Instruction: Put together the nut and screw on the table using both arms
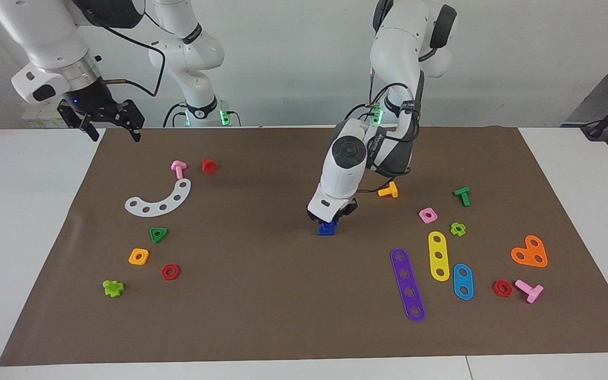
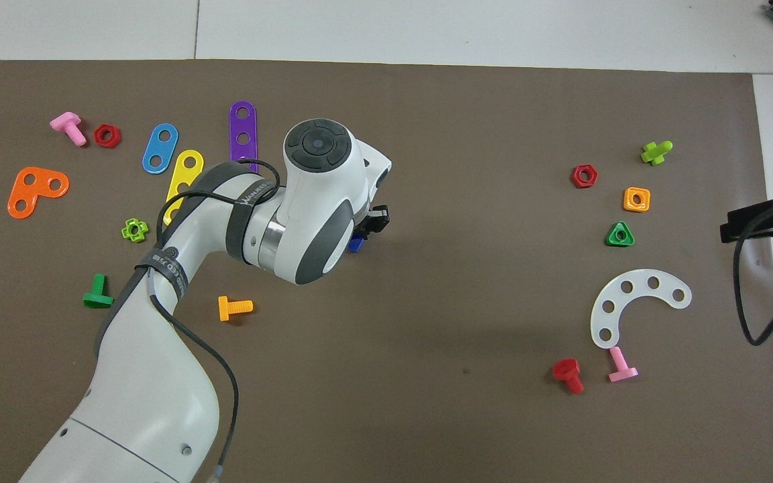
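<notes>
Dark-blue screw [image 1: 328, 228] sits mid-mat on the table [image 1: 29, 221], clamped in the left claw [image 1: 331, 219]. The right claw [image 1: 107, 122] hangs apart over the middle of the mat's side edge at its own end.

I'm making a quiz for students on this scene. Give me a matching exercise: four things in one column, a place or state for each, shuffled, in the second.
Things:
1. left claw
2. right claw
3. orange-yellow square nut
4. purple strip

Places or states:
A. open, raised over the mat's edge
B. flat on the mat beside the yellow strip
C. shut on the blue piece at mid-mat
D. between the green triangular nut and the red hex nut

Pairs: 1-C, 2-A, 3-D, 4-B
</notes>
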Robot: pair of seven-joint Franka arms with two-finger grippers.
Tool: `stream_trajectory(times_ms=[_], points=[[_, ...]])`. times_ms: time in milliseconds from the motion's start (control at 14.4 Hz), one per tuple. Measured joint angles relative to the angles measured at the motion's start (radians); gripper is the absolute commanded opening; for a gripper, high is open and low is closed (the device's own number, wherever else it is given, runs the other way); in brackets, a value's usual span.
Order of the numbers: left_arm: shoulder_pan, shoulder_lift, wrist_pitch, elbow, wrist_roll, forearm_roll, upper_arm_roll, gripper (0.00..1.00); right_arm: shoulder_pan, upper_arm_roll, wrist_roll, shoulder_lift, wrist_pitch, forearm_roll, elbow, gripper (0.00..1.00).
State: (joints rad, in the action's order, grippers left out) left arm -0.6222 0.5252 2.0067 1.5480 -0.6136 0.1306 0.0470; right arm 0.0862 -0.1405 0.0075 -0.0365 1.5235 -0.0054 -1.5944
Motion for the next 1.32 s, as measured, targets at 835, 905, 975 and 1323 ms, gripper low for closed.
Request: stream_trajectory(times_ms=[835, 905, 975, 1323], points=[[-0.001, -0.016, 0.151, 0.100, -0.005, 0.000, -0.003, 1.00, 0.003, 0.001, 0.011, 0.000, 0.000, 0.000, 0.008, 1.00], [-0.001, -0.018, 0.156, 0.100, -0.005, 0.000, -0.003, 1.00, 0.003, 0.001, 0.011, 0.000, 0.000, 0.000, 0.008, 1.00], [-0.001, -0.019, 0.158, 0.099, -0.005, 0.000, -0.002, 1.00, 0.003, 0.001, 0.011, 0.000, 0.000, 0.000, 0.008, 1.00], [0.027, -0.025, 0.003, -0.026, -0.007, 0.000, 0.011, 1.00, 0.001, 0.001, 0.010, 0.000, 0.000, 0.000, 0.008, 1.00]])
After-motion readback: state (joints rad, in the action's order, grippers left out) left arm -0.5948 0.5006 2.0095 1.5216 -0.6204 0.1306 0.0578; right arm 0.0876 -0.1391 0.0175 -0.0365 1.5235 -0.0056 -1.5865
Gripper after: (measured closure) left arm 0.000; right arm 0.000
